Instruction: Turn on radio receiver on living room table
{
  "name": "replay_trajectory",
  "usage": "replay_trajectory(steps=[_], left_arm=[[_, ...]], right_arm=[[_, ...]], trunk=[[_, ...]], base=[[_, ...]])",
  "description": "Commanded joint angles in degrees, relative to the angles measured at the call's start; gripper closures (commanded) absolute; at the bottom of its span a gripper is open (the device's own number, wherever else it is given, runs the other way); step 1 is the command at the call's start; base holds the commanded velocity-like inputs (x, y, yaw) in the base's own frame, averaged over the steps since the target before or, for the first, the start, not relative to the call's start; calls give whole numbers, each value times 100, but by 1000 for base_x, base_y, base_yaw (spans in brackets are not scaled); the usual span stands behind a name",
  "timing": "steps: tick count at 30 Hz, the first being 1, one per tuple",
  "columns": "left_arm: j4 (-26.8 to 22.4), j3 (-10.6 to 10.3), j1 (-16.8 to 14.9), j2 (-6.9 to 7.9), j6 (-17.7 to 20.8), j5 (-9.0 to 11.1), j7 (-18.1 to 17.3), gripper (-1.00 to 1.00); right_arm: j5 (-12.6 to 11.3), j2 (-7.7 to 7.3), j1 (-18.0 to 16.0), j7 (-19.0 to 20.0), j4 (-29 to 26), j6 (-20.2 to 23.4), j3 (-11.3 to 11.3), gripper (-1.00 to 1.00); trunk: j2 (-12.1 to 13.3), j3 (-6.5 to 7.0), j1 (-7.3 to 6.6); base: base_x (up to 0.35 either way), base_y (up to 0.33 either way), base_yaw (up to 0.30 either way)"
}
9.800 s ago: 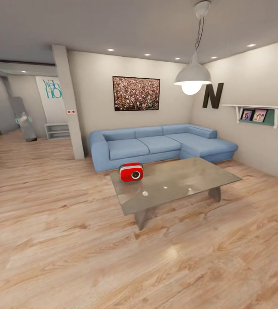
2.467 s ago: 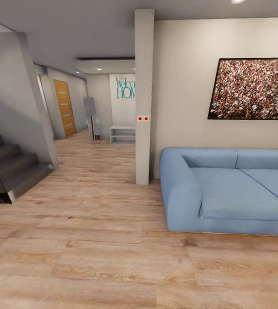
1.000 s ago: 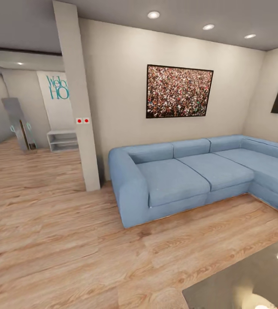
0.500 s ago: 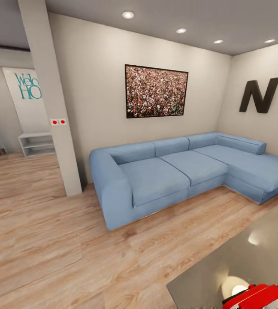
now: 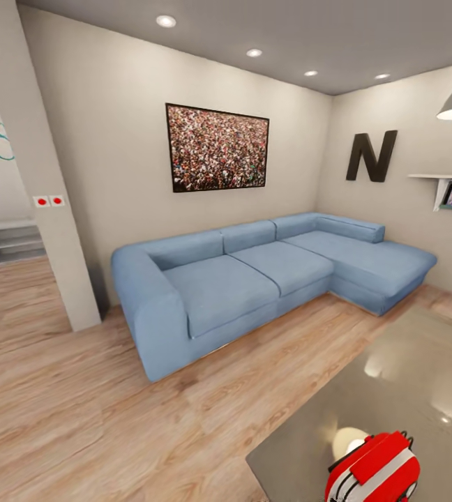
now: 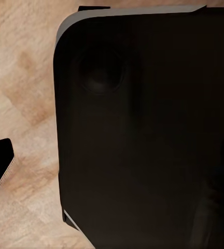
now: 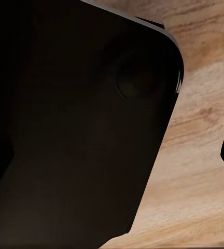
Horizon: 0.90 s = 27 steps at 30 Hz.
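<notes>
Approach step: the small bright red rounded radio receiver (image 5: 372, 473) sits near the corner of the glossy grey-brown low bench (image 5: 421, 376); next, an arm must reach its dial. I cannot tell either pincer's state.

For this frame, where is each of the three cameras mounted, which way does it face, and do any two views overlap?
Head view: from the robot's head, facing the blue sofa, with the radio receiver on the table at its lower edge.
Left wrist view: near the left gripper, facing down at a dark panel of the robot over the wood floor.
Right wrist view: the same, mirrored.
Shared: the floor.
</notes>
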Motion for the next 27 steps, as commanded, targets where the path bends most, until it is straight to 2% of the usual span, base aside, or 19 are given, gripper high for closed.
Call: replay_trajectory(steps=[1, 27], left_arm=[[0, -3, 0, 1, 0, 0, 0, -100], [0, -2, 0, 2, 0, 0, 0, -100]], right_arm=[[0, 1, 0, 1, 0, 0, 0, -100], [0, 6, 0, 1, 0, 0, 0, -100]], trunk=[[0, 0, 0], [0, 0, 0]], base=[[0, 0, -289], [0, 0, -289]])
